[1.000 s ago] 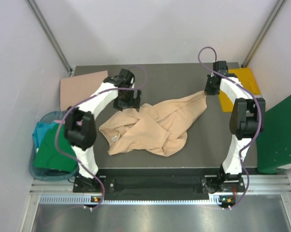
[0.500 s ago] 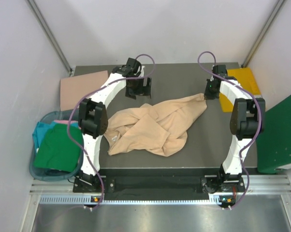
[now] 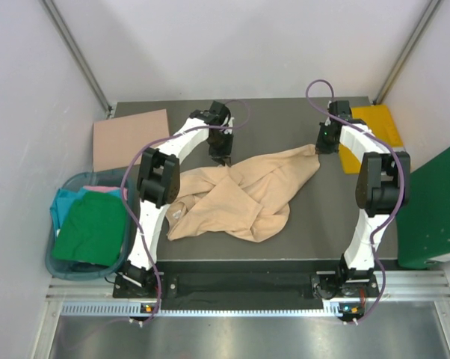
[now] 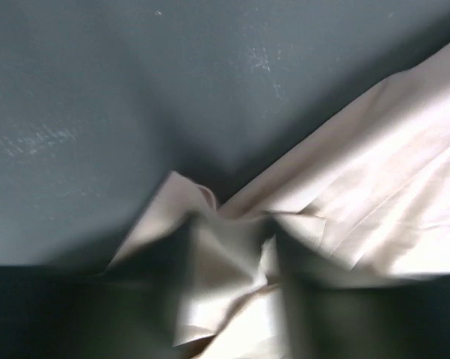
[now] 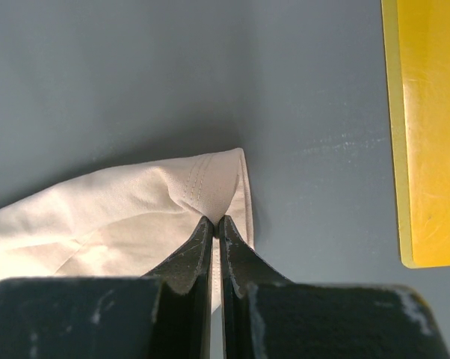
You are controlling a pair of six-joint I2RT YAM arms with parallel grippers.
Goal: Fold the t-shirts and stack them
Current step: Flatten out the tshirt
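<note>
A crumpled light beige t-shirt (image 3: 240, 194) lies across the middle of the dark table (image 3: 285, 120). My left gripper (image 3: 223, 157) is down on its far left edge. In the left wrist view the blurred dark fingers (image 4: 173, 254) stand on either side of a bunched fold of the beige cloth (image 4: 229, 247), closing on it. My right gripper (image 3: 324, 143) is shut on the shirt's far right corner. The right wrist view shows the stitched hem (image 5: 202, 187) pinched at that gripper's (image 5: 216, 219) tips. More t-shirts, green (image 3: 94, 228), pink (image 3: 109, 191) and teal (image 3: 63, 203), lie in a bin at the left.
The blue bin (image 3: 57, 263) sits off the table's left edge. A brown board (image 3: 128, 138) lies at the far left corner and a yellow board (image 3: 374, 134) at the far right, close to my right gripper. A green panel (image 3: 434, 209) stands on the right.
My left arm has swung right and forward from the shirt's left side to its far edge, and its jaws have gone from wide open to partly open, still closing on the cloth. The right arm has held still.
</note>
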